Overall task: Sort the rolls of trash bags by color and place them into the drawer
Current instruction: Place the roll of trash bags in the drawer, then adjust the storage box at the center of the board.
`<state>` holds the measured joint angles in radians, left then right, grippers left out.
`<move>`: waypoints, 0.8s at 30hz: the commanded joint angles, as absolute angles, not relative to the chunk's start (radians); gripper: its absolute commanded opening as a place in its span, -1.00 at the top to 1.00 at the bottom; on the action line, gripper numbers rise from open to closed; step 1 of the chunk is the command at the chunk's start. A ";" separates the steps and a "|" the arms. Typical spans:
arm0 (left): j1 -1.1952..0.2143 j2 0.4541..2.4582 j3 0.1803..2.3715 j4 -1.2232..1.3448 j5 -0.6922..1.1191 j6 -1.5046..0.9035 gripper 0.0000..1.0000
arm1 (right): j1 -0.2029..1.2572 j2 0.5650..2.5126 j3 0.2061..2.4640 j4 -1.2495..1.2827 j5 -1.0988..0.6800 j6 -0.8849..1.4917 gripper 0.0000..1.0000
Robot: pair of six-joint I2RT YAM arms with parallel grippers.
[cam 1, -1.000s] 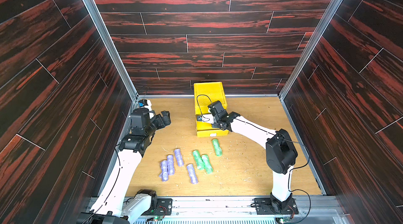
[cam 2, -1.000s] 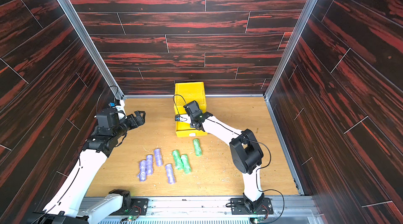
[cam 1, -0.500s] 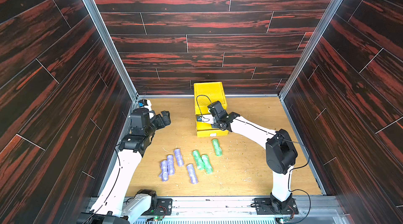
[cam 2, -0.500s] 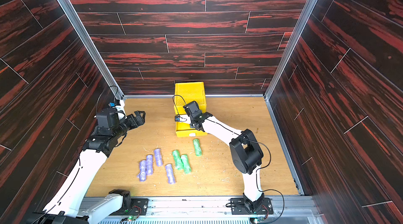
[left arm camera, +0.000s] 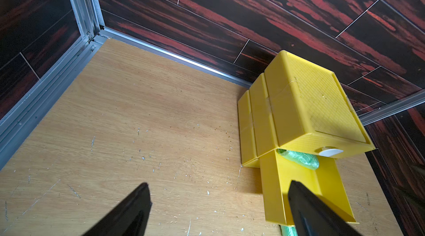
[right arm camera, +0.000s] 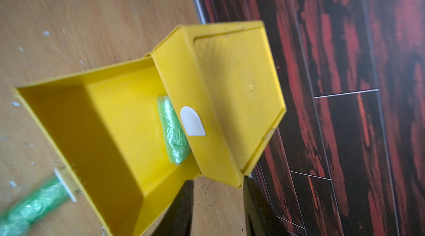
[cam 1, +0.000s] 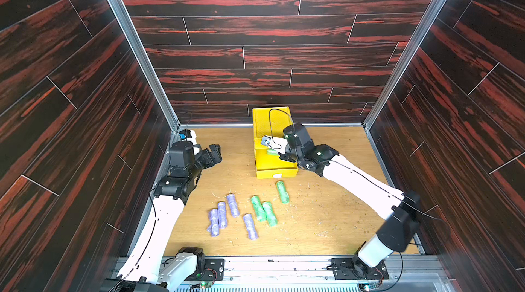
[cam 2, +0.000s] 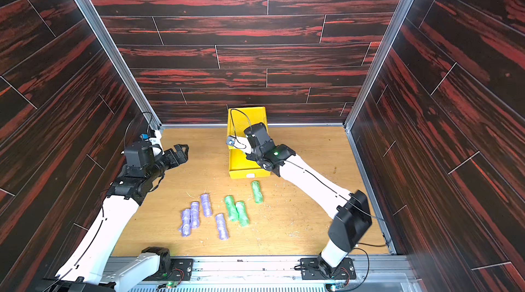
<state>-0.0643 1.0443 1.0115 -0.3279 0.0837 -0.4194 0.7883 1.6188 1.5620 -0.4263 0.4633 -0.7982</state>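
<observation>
Left gripper [cam 1: 216,153] is spread wide and empty, parked above the surface [cam 1: 326,219], well apart from the rolls. Four purple rolls [cam 1: 222,213] lie loose nearest it, then two green rolls [cam 1: 258,208] side by side. A lone green roll [cam 1: 282,191] lies just in front of the open drawer [cam 1: 277,174], below the right gripper. That drawer, the one under the top of the yellow cabinet [cam 1: 270,122], has one green roll [right arm camera: 173,131] at its back. Right gripper [right arm camera: 217,191] is released, nothing between its fingers, right beside the cabinet corner. Risks: pulling out could clip the drawer wall and shove the light cabinet; grabbing one paired roll may send its neighbour rolling.
</observation>
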 commanded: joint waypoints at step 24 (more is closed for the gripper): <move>-0.057 1.045 0.998 -0.340 0.047 -0.397 -0.95 | 0.808 1.161 1.291 -0.616 0.372 0.225 -0.02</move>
